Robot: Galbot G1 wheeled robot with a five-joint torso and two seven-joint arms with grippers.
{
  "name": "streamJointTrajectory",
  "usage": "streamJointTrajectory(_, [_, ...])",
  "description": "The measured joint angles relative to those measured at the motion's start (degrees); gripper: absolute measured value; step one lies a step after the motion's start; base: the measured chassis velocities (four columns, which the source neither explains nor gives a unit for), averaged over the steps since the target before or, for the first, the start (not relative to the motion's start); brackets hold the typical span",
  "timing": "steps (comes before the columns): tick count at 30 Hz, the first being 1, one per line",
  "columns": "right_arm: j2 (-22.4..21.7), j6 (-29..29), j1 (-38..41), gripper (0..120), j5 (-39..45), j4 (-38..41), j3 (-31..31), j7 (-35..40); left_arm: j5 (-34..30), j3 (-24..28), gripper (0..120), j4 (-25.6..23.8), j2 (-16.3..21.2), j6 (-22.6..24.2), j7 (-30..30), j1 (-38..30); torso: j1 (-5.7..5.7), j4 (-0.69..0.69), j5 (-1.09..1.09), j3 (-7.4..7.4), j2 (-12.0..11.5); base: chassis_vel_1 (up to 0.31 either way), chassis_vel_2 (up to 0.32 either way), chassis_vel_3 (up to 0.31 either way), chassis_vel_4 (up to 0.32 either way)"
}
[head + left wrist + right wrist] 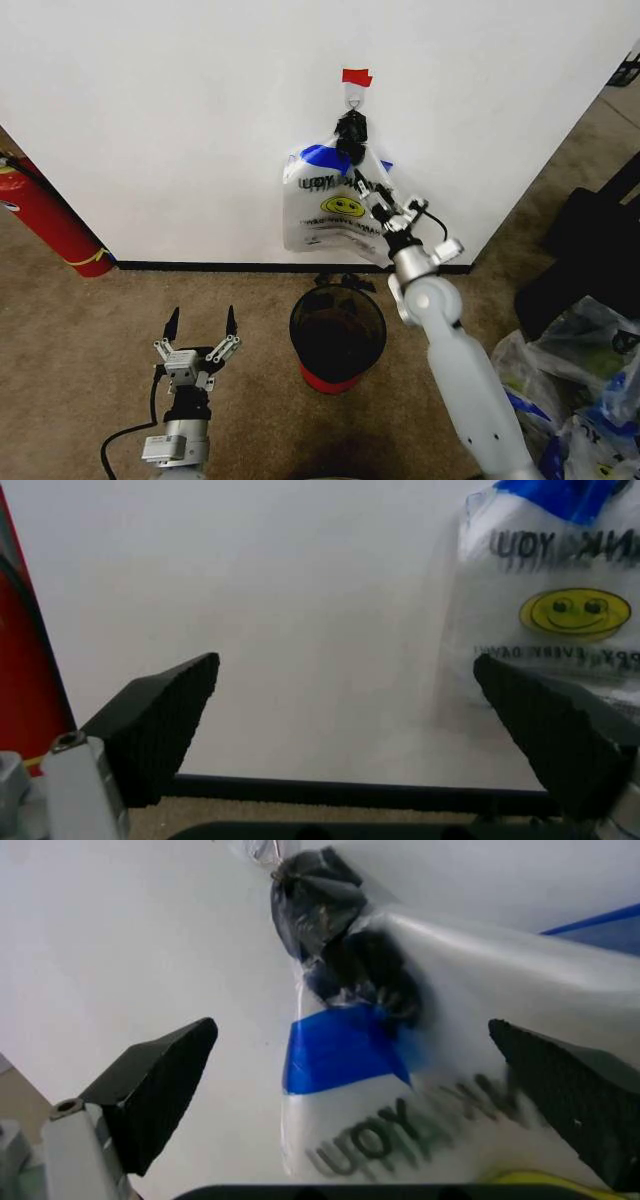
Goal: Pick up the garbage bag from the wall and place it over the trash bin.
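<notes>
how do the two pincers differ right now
The right pincer is raised to the garbage bag hanging on the wall, its arm stretched forward; the left pincer sits low over the carpet, beside the trash bin, near no task item. The right one's fingers flank the bag's blue handle; the left one's frame bare wall. Both are open.

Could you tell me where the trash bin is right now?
In the head view the trash bin stands on the carpet near the wall, below the hanging garbage bag, between the left gripper and the right arm.
</notes>
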Motion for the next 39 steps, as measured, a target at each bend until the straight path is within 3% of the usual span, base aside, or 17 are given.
streamJointTrajectory(14, [3.2, 0.2, 6.1, 95, -0.3, -7.0, -1.0, 0.3, -0.2, -0.7, 100, 0.1, -0.2, -0.8, -0.1, 0.5, 0.0, 0.0, 0.01, 0.0, 0.0, 0.0, 0.0, 0.0, 0.0])
streamJointTrajectory(36, [3.0, 0.6, 5.3, 15, -1.0, -4.8, -0.1, 0.7, 0.0, -0.1, 100, 0.6, -0.2, -1.6, 0.0, 0.7, -0.01, -0.01, 0.01, -0.01, 0.0, 0.0, 0.0, 0.0, 0.0])
streamJointTrajectory(39, [3.0, 0.6, 5.3, 10, -1.0, -4.8, -0.1, 0.7, 0.1, 0.0, 100, 0.4, -0.3, -1.8, 0.2, 0.9, -0.01, -0.01, 0.01, -0.01, 0.0, 0.0, 0.0, 0.0, 0.0])
